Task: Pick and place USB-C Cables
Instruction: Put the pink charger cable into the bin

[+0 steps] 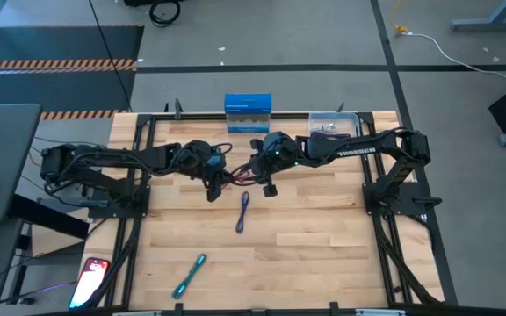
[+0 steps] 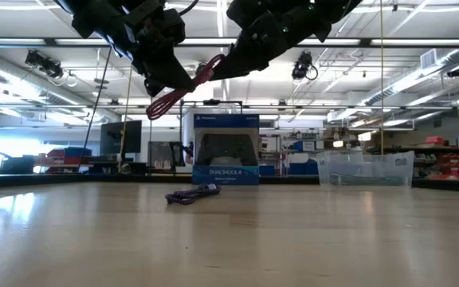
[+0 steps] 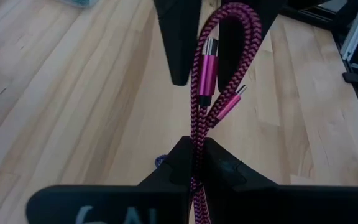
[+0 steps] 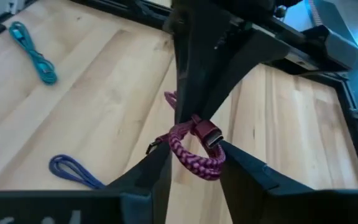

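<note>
A magenta cable (image 1: 235, 178) (image 2: 180, 94) hangs high above the table between both grippers. My left gripper (image 1: 215, 183) (image 3: 191, 163) is shut on one end of it. My right gripper (image 1: 256, 174) (image 4: 194, 163) is part open around its other, looped end. In the low view the left gripper (image 2: 164, 78) is left of the right gripper (image 2: 237, 57). A purple cable (image 1: 242, 212) (image 2: 191, 194) (image 4: 73, 169) lies flat on the table below them. A teal cable (image 1: 189, 276) (image 4: 35, 55) lies toward the near edge. My left gripper pinches the magenta cable's doubled strands (image 3: 195, 140) between its two fingers, which slant downward. The cable is lifted clear and runs on to the other gripper, its two plugs (image 3: 207, 62) free. My right gripper has the cable's folded loop (image 4: 194, 155) between its two fingers (image 4: 238, 165), coming from the table's right side and slanting down. The loop bunches across the gap. It is clear of the table.
A blue box (image 1: 248, 112) (image 2: 225, 150) stands upright at the far edge. A clear plastic tray (image 1: 334, 125) (image 2: 365, 167) sits to its right, with something pale in it. Bare wooden table (image 1: 323, 254) spreads on the near right side.
</note>
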